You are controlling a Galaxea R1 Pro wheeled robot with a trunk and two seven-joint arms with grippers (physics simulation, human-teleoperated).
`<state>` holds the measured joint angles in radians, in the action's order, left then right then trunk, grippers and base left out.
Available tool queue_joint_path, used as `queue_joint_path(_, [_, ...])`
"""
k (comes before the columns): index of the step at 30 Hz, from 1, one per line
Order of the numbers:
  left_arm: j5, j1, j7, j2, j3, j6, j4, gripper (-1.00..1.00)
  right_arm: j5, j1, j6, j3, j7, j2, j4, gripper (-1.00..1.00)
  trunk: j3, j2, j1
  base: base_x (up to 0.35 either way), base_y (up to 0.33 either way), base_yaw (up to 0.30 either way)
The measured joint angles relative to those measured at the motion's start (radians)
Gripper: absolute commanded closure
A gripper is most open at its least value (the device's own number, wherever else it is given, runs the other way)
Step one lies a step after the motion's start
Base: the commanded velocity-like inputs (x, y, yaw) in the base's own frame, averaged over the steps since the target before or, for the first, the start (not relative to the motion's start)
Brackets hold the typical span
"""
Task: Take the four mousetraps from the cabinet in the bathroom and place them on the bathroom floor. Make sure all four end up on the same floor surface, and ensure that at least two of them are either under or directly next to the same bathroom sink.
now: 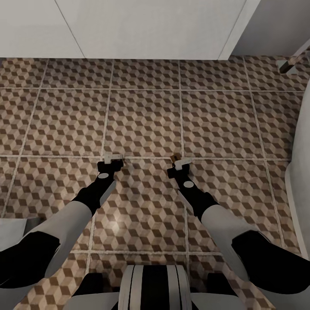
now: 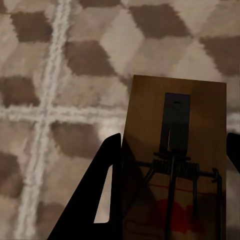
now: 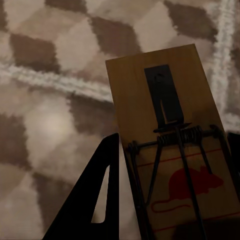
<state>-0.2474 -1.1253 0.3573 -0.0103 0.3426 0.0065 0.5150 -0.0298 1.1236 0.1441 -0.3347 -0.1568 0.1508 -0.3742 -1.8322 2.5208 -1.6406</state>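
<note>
Each of my two grippers holds one mousetrap low over the bathroom floor point(image 1: 146, 116) with its brown cube-pattern tiles. The left gripper point(image 1: 113, 160) is shut on a tan-wood mousetrap point(image 2: 175, 115), whose dark spring and bar sit between the black fingers point(image 2: 100, 195). The right gripper point(image 1: 178, 162) is shut on a second mousetrap point(image 3: 165, 90) with a red mouse print; its tan tip point(image 1: 174, 159) shows in the head view. A white flat-fronted block point(image 1: 150, 30) meets the floor ahead; I cannot tell if it is the sink. The cabinet is out of view.
A curved white body point(image 1: 301, 172) runs along the right edge of the floor. A chrome part point(image 1: 289, 63) shows at the far right. A pale object point(image 1: 13, 230) sits low at the left, by my left arm. Open tiles lie between the grippers and the white block.
</note>
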Motion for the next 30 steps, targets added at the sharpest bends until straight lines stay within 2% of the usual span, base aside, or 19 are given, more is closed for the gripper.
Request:
queue_joint_path(16, [0.001, 0.018, 0.003, -0.002, 0.000, 0.001, 0.001, 1.00, 0.000, 0.000, 0.001, -0.001, -0.001, 0.000, 0.013, 1.00, 0.000, 0.000, 0.000, 0.010, 0.004, 0.000])
queue_joint_path(30, [0.001, 0.019, 0.003, -0.002, 0.000, 0.001, 0.001, 1.00, 0.000, 0.000, 0.002, 0.000, -0.001, -0.001, 0.014, 1.00, 0.000, 0.000, 0.001, 0.261, 0.128, 0.000])
